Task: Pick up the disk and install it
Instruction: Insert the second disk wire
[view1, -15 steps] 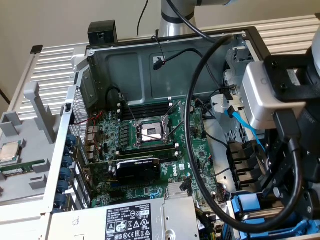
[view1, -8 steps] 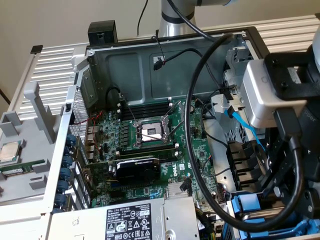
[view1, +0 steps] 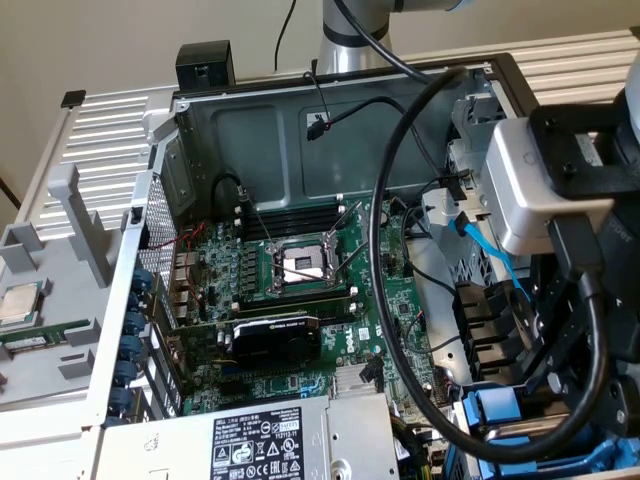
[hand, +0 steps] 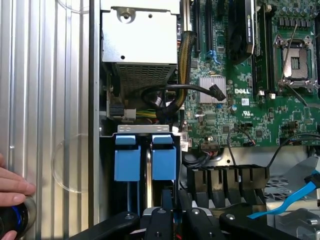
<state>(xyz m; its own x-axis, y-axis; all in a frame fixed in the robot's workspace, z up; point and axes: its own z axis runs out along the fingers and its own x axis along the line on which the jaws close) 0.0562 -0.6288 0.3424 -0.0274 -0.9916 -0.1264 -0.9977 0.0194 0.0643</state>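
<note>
Inside the open grey metal computer case (view1: 300, 130), you see a green motherboard (view1: 300, 300) lying flat, with an empty silver processor socket (view1: 300, 265) at its middle and a black graphics card (view1: 275, 340) just beside it. Near the exterior view's lower edge sits a grey power-supply box with a black-and-white label (view1: 260, 440).

At the exterior view's lower right, the robot's black claw (hand: 172, 217) hangs over the drive bay, under a grey wrist camera housing (view1: 540, 190) and a thick black looping cable (view1: 385, 230). Your claw is narrowed, its black fingers (hand: 159, 220) pinching the blue plastic carrier frame of the disk (hand: 145, 157). That disk stands on edge in the bay slot beside the motherboard, two blue tabs showing side by side with a thin metal edge between them.

On the ridged silver desk (hand: 45, 100) beside the case, a person's hand (hand: 12, 187) rests on a round black object with a blue ring (hand: 15, 217). On the exterior view's left, a small square silver chip (view1: 20, 303) lies on a grey tray (view1: 50, 350).
</note>
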